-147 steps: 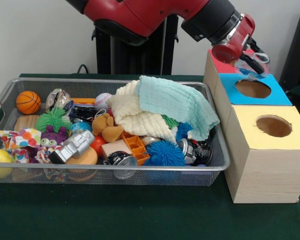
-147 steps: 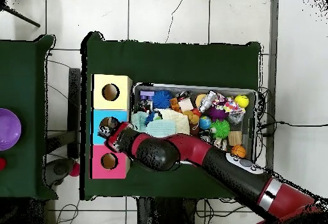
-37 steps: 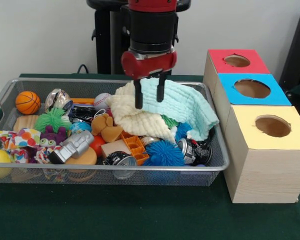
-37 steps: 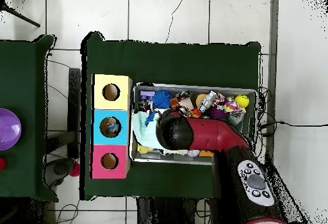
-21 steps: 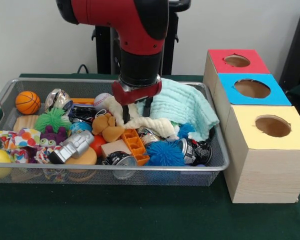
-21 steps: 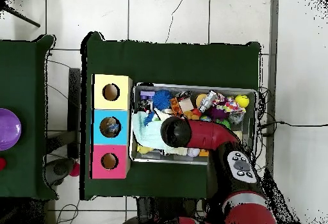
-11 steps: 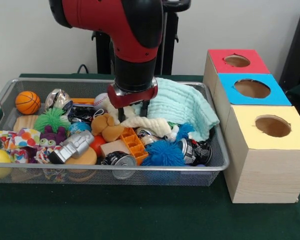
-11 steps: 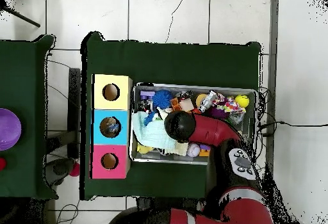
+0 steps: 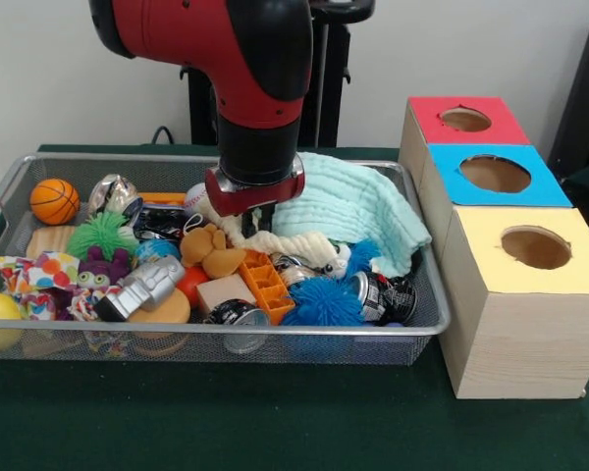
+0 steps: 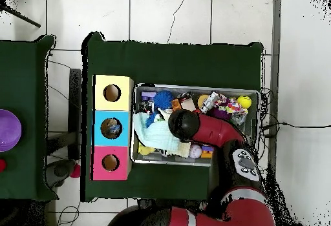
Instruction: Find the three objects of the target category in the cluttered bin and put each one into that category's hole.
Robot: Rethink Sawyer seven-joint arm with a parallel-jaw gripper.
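While gripper (image 9: 254,218) drags cream cloth (image 9: 280,241) leftward across wire bin (image 9: 427,294), cans (image 9: 385,294) emerge; grip looks clenched on cloth.

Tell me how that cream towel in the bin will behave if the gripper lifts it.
The cream towel lies crumpled and folded over the clutter, so it will probably hang limp and stretch out. It looks light. Since it overlaps the mint towel and toys, it may drag neighbours along. The gripper is pressed into it.
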